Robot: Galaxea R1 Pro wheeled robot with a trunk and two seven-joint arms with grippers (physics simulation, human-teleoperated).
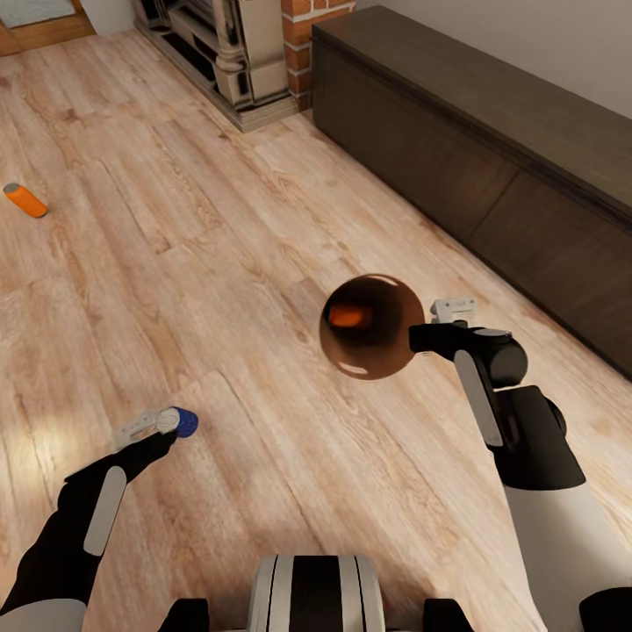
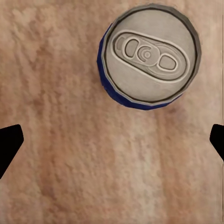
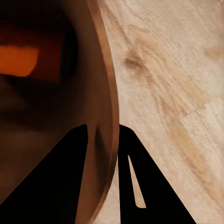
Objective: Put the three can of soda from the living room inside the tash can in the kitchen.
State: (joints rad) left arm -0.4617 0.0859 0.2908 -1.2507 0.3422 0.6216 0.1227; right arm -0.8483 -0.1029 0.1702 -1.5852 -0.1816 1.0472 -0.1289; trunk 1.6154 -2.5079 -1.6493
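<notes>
From the head camera, the round glossy copper-brown trash can (image 1: 371, 326) hangs above the light wood plank floor (image 1: 263, 219), gripped at its rim by the right claw (image 1: 436, 326), whose fingers pinch the wall on the side nearest the long dark brown low cabinet (image 1: 491, 149). A bright orange soda can (image 1: 350, 315) lies inside the bin against its dark interior. The left claw (image 1: 158, 424) reaches low over the floor, and the dark blue soda can (image 1: 183, 422) sits at its fingertips; whether the fingers touch it cannot be told from here. A second bright orange soda can (image 1: 25, 200) lies on its side on the floor, well apart from both arms, towards the far left. A red brick fireplace column (image 1: 303, 35) with a pale stone surround (image 1: 237, 61) stands at the far end of the cabinet. In the left wrist camera, the blue can (image 2: 148, 57) stands upright on the planks, its silver top and pull tab facing the lens; no lettering can be read on it. The two dark fingertips (image 2: 9, 144) are spread wide at the frame edges, apart from the can, so this claw is released. In the right wrist camera, the dark fingers (image 3: 140, 186) straddle the copper rim of the bin (image 3: 103, 116), one inside and one outside, clenched on its wall, and the orange can (image 3: 18, 59) glows within.
</notes>
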